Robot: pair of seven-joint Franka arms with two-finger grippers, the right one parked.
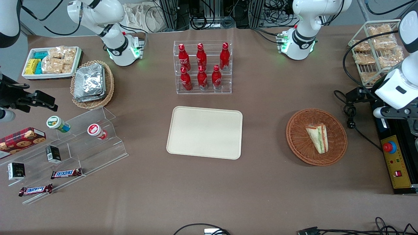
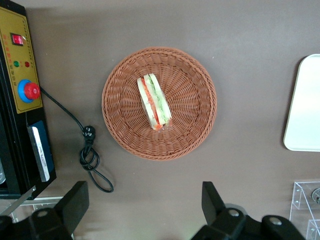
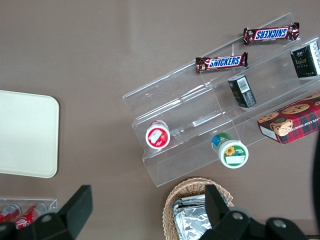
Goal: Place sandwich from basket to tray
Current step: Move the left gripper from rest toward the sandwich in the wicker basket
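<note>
While jaws gape, gripper (image 2: 142,212) above one sandwich (image 2: 154,101), one basket (image 2: 192,130), one tray (image 1: 204,132)

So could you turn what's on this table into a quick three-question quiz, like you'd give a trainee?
1. True or false: the sandwich already lies on the tray.
2. How many red bottles stand in the clear rack? A) four B) six C) eight
3. Fill in: the gripper hangs above the table beside the basket, its fingers spread ____ and holding nothing.

Key
1. False. The sandwich lies in the basket; nothing is on the tray.
2. B, six.
3. Open.
</note>
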